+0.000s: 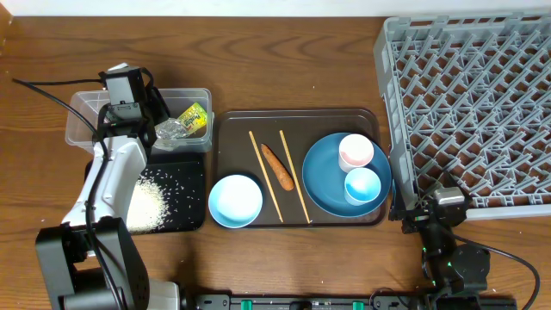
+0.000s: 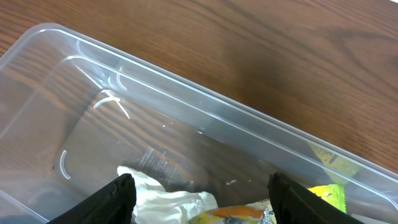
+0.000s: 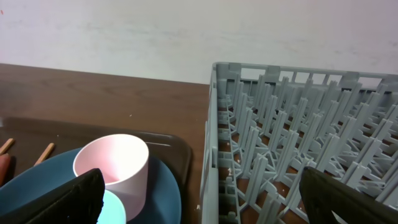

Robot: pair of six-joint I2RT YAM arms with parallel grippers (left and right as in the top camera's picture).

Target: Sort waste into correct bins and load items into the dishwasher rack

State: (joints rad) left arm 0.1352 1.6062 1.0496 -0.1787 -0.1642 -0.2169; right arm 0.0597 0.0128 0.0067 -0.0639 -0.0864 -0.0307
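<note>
From above, my left gripper (image 1: 155, 110) hangs over the clear tub (image 1: 86, 116) at ten o'clock of the table. The crumpled napkin (image 1: 172, 129) and the yellow-green wrapper (image 1: 194, 116) lie inside the tub. Just at six o'clock of the tub, the black tray (image 1: 194, 207) holds the rice grains (image 1: 146, 202). The orange sausage piece (image 1: 277, 166) lies on the brown serving tray (image 1: 232, 129) between the two chopsticks (image 1: 265, 172). The pale blue bowl (image 1: 235, 201) is at seven o'clock of it, and the blue plate (image 1: 323, 181) at three o'clock carries the pink cup (image 1: 355, 152) and the light blue cup (image 1: 362, 185). The dishwasher rack (image 1: 465, 95) at two o'clock is empty, with my right gripper (image 1: 411, 200) near its lower corner. In my left wrist view my fingers (image 2: 115, 202) stand wide apart and grip nothing, and the napkin and wrapper rest on the tub floor under them. I judge that the waste sorting is nearly done and only the sausage is left. The next move calls for me to rise clear of the tub wall, go toward three o'clock, and pinch the slim piece narrowly without pushing the chopsticks. In my right wrist view my fingers (image 3: 68, 199) are also wide apart and empty, with the pink cup at eight o'clock and the rack at three o'clock. There is faint marking on the tub floor and print on the wrapper, but I cannot read either.
</note>
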